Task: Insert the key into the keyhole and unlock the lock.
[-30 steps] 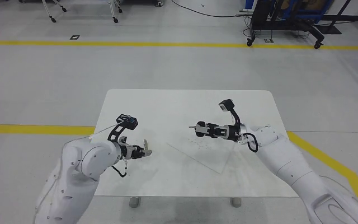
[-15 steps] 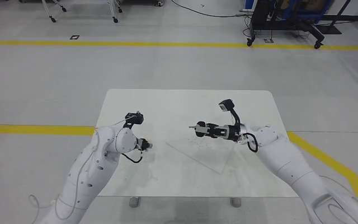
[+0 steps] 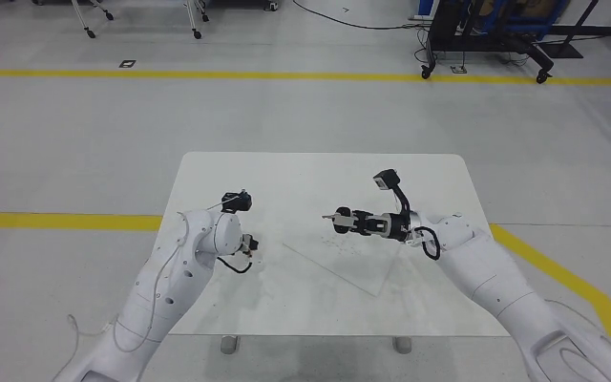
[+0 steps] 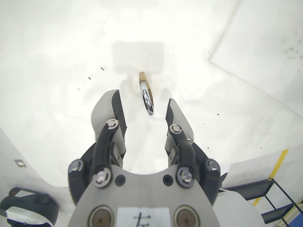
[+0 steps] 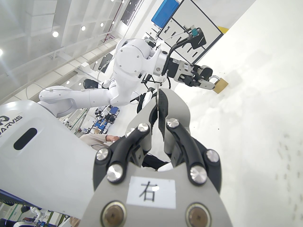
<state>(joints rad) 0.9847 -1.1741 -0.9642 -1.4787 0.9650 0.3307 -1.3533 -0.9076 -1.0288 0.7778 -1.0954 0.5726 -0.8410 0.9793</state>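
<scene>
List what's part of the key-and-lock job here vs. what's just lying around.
In the job:
padlock, on the table
key, held in the right gripper
left gripper, jaws open either side of the padlock's shackle

Lying about:
clear sheet, flat on the table
dark cart, on the floor beyond

A white rectangular table with rounded corners (image 3: 286,177) stands on a pale grey floor (image 3: 286,115) crossed by yellow tape lines (image 3: 191,74). A thin clear plastic sheet (image 3: 368,267) lies flat on the tabletop. Small dark specks (image 4: 90,77) dot the surface. A black wheeled frame (image 3: 441,29) stands well beyond the table.
</scene>
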